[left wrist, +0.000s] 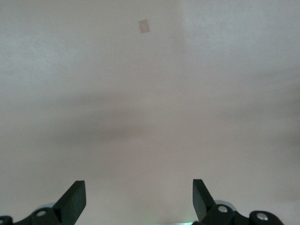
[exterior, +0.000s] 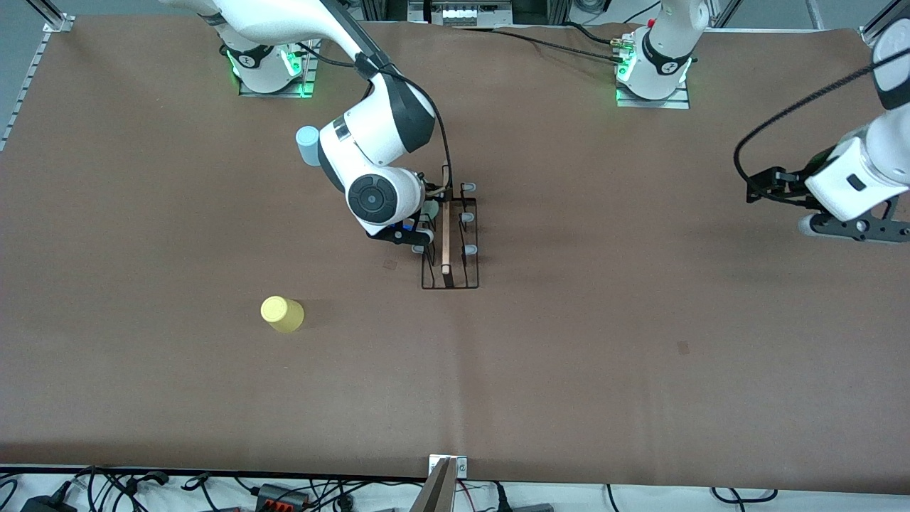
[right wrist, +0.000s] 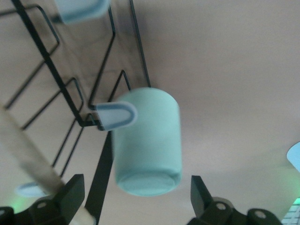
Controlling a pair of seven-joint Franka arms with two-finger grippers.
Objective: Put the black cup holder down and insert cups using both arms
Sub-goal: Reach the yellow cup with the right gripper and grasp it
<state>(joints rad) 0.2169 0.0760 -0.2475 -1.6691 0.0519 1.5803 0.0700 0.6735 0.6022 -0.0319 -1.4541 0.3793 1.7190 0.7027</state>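
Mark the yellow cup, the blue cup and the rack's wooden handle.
yellow cup [exterior: 282, 313]: front view, on its side wall.
blue cup [exterior: 308, 144]: front view, on its visible side.
wooden handle [exterior: 446, 235]: front view, mid-rod.

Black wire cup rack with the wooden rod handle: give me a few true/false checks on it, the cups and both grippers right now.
1. The pale grey-green plastic cup sits between the right gripper's open fingers, not clamped. True.
2. The small yellow plastic cup is on the black wire cup rack. False: it stands on the brown table, nearer the front camera than the rack.
3. The left gripper holds a cup. False: it is open over bare table, waiting at the left arm's end.
4. The light blue plastic cup stands on the table. True.
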